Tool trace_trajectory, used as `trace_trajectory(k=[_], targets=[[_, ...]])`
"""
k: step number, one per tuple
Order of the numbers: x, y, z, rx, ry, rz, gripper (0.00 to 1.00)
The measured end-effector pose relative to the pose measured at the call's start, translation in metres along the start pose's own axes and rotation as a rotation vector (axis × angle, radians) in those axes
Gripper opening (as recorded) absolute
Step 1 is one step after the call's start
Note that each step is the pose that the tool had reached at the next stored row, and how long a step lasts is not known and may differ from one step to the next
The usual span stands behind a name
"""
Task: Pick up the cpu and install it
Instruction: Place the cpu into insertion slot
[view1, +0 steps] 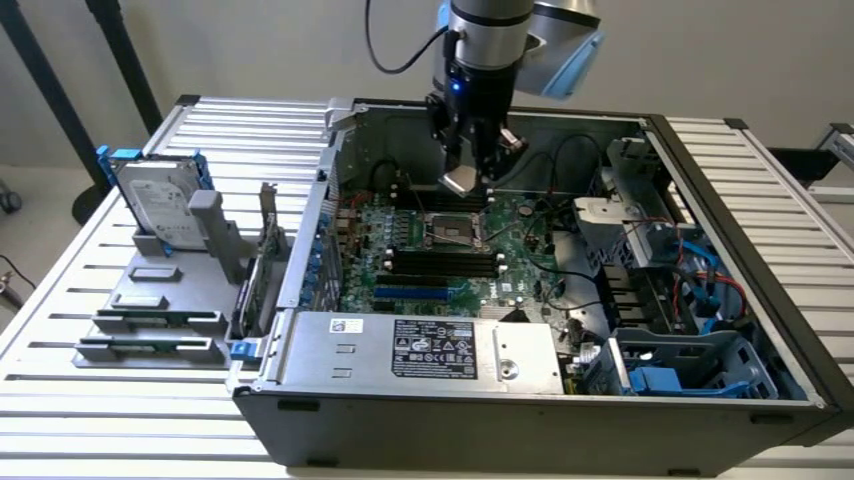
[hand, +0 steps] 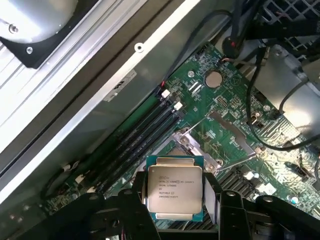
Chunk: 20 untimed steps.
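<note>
**Exterior view**
- Case (view1: 400, 425): open tower lying on its side on the slatted surface (view1: 67, 310), board (view1: 521, 275) facing up, so the parts can be reached from above.
- Arm (view1: 487, 40): comes straight down into the case over the board's far half.
- Cpu (view1: 458, 180): at the tip of the jaws, raised clear of the board and just above the socket (view1: 454, 232). It touches nothing below.
- Drive (view1: 158, 205): upright in a blue bracket on a grey stand, well apart, at the exterior view's left.

**Wrist view**
- Cpu (hand: 174, 192): metal top plate with its printed text turned to the camera. The jaws are clenched on two opposite edges, one black finger (hand: 137, 200) on each side. This likely keeps the underside untouched and the chip square for seating.
- Socket (hand: 192, 145): beyond the chip, its metal lid (hand: 230, 135) swung back, apparently to leave the seat bare.
- Memory slots (hand: 135, 145): long dark rows beside the socket.
- Coin cell (hand: 213, 78): further off on the board.
</note>
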<state>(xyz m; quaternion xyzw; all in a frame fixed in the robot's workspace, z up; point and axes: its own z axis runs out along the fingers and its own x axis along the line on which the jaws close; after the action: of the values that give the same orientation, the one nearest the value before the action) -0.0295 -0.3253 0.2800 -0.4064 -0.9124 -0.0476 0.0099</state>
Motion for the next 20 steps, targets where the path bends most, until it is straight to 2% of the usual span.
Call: trace_trajectory(k=[20], targets=[[-0.001,-0.0011,0.0141,-0.0206,-0.0286,0.362,0.55]])
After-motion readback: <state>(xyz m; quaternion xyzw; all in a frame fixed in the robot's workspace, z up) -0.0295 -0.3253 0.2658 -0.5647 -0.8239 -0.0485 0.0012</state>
